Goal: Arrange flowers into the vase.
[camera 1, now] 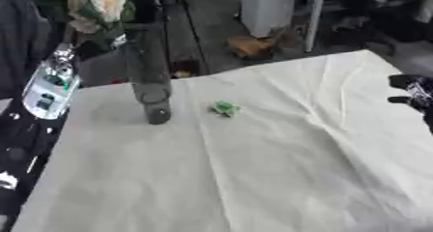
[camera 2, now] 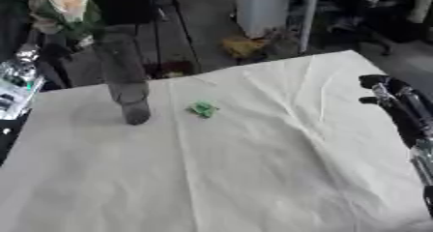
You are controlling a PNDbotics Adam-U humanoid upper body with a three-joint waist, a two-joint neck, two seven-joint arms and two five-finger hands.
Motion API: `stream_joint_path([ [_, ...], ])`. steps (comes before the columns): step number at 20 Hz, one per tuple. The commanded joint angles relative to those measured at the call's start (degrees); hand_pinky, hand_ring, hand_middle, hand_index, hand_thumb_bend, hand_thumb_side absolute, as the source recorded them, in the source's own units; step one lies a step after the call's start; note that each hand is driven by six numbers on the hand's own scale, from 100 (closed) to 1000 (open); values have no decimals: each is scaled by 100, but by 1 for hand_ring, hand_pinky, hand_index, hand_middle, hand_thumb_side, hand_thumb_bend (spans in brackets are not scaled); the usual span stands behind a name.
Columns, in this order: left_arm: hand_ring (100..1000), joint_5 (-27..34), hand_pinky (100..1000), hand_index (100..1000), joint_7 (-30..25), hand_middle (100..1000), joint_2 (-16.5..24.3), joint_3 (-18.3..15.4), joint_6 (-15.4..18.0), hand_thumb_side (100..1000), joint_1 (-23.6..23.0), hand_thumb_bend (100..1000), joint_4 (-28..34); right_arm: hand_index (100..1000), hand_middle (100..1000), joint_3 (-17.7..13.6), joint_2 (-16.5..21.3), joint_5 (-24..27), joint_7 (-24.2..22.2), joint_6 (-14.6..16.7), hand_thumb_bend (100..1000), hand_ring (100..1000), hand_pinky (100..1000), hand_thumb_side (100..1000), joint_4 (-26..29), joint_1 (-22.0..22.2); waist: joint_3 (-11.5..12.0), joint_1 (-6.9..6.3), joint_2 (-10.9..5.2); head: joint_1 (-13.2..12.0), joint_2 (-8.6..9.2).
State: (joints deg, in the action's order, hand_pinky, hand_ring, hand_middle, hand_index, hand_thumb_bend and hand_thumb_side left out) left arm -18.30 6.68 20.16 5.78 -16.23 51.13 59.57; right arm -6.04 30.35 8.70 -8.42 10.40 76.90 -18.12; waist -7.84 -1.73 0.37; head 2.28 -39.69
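Risk of tipping noted: vase (camera 1: 151, 88) upright far left on tabletop (camera 1: 253, 178), flowers (camera 1: 97, 4) bunched at its top, green scrap (camera 1: 224, 108) beside; right hand (camera 2: 397, 105) at right edge, fingers relaxed; left hand raised at upper left.

The vase (camera 1: 151, 81) stands on the table (camera 1: 253, 168) at far left, a small scrap (camera 1: 224, 108) just to its right.

Premises appear to be a workshop or lab floor. A table under a creased cream cloth (camera 1: 279, 168) stands on bare dark flooring; beyond the cloth stand white furniture legs (camera 1: 269, 6) and a small brown object (camera 1: 250, 46) at their foot.
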Motion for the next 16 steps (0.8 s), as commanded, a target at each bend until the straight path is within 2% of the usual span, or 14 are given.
stream_joint_path([
  [1,934,315,968,854,-58,901,320,110,59,572,-68,1000,589,769,801,-71,145,14,15,11,100,885,751,676,50,-64,14,44,-37,23,6],
  [10,933,905,971,852,-112,900,812,278,-62,557,-914,1000,1756,769,801,-89,138,27,39,24,100,885,751,677,50,-66,46,98,-14,38,12],
  [16,933,1259,966,849,38,901,1054,209,-11,582,-1544,1000,2355,769,801,-104,128,34,57,29,100,885,751,678,50,-56,108,127,26,52,26],
])
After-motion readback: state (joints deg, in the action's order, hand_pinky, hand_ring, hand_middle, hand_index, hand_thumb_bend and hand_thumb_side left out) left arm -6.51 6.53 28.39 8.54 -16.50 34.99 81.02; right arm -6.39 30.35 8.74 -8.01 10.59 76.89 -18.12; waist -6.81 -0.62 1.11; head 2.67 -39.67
